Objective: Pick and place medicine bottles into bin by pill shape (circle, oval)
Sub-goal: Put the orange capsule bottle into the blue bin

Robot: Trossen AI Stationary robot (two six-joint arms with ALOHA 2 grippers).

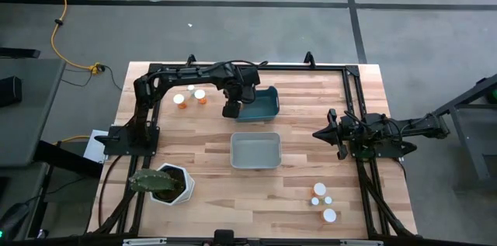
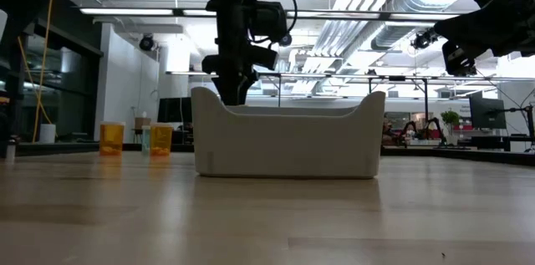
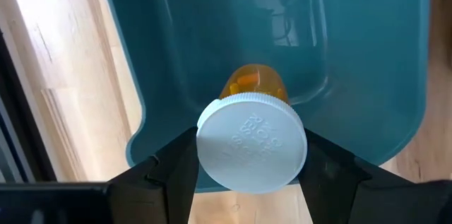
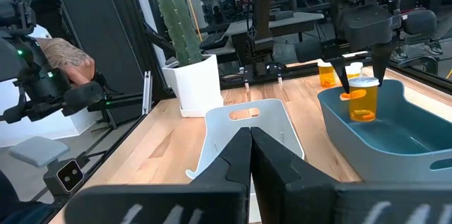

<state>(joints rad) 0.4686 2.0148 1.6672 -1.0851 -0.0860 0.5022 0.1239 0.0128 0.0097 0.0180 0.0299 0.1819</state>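
My left gripper (image 1: 231, 109) is over the near-left part of the teal bin (image 1: 260, 105) and is shut on an orange medicine bottle (image 4: 363, 104) with a white cap. The bottle's lower part is below the bin's rim. I cannot tell whether it touches the bin's floor. Three more bottles (image 1: 190, 96) stand on their bases at the far left of the table. Several white-capped bottles (image 1: 323, 201) stand near the near right corner. My right gripper (image 1: 330, 133) is shut and empty at the table's right side. My left gripper pinches the bottle's round white cap (image 3: 251, 143) between its two fingers (image 3: 176, 167), one on each side of the cap's rim. The fingers point down from above. The bottle hangs upright below them, inside the teal bin (image 3: 353, 61).
A pale grey bin (image 1: 255, 151) stands at the table's middle, near side of the teal bin. A white hexagonal pot with a cactus (image 1: 166, 184) stands at the near left. Black frame rails (image 1: 353, 98) run along the table's edges. A person's arm (image 4: 67, 58) shows beyond the table.
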